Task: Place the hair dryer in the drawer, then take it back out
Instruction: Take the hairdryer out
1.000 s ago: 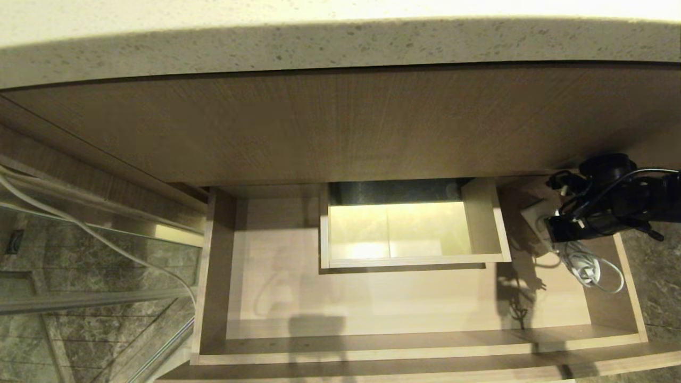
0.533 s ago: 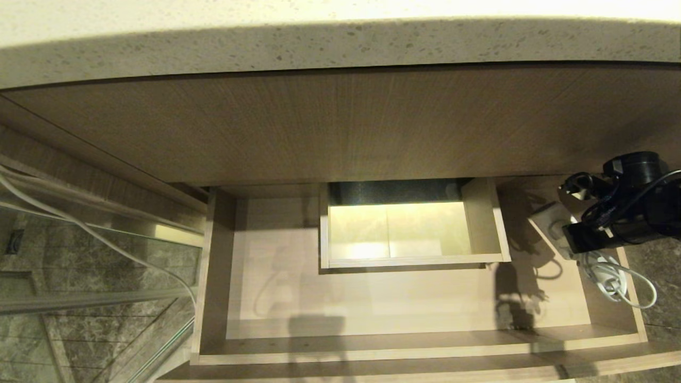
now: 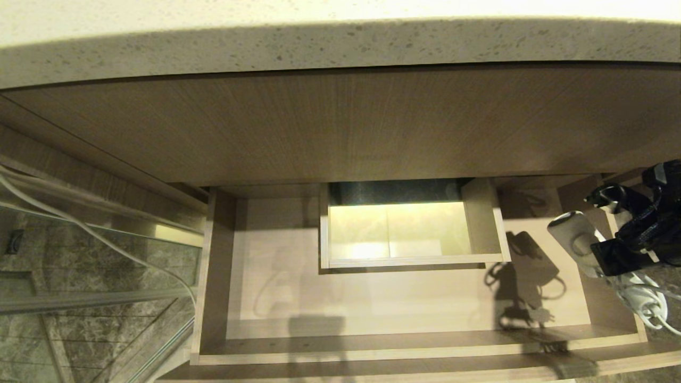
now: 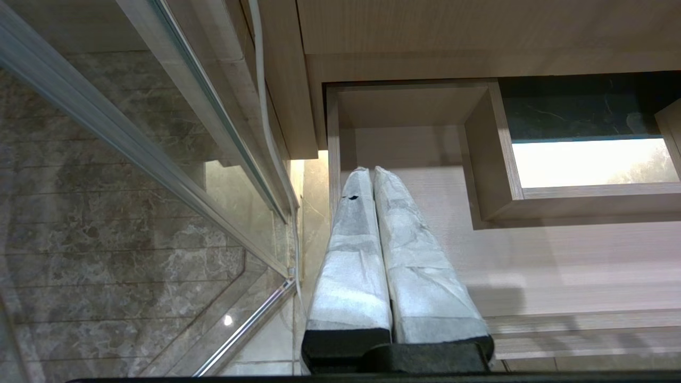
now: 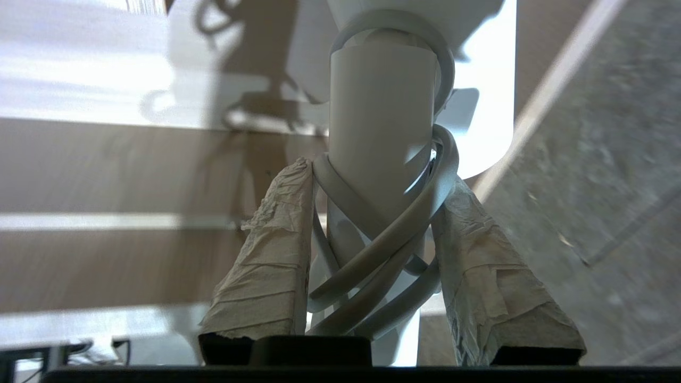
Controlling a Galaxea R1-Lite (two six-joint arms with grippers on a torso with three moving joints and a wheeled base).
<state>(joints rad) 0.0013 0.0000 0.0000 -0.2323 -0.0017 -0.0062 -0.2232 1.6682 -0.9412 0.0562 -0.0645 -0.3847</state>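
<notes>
The drawer [image 3: 372, 298] stands pulled open, its pale floor bare. The small white hair dryer [image 3: 572, 234] hangs in the air above the drawer's right side wall and casts a shadow on the floor inside. My right gripper [image 3: 606, 254] is shut on the hair dryer's handle [image 5: 380, 106], its taped fingers [image 5: 266, 250] pressing both sides with loops of white cord [image 5: 372, 250] between them. The rest of the cord [image 3: 646, 306] dangles past the drawer's right edge. In the left wrist view, my left gripper [image 4: 371, 171] hangs shut and empty over the drawer's left wall.
A boxed cutout [image 3: 415, 261] rises at the drawer's mid-back. A wood panel [image 3: 340, 127] and a speckled stone countertop [image 3: 340, 48] overhang behind. A glass panel [image 3: 96, 276] and a loose white cable [image 3: 80, 226] stand at the left. Marble floor [image 3: 654, 234] lies at the right.
My right gripper has carried the hair dryer to the right and upward, from inside the drawer's back right corner to above its right wall. The dangling cord followed.
</notes>
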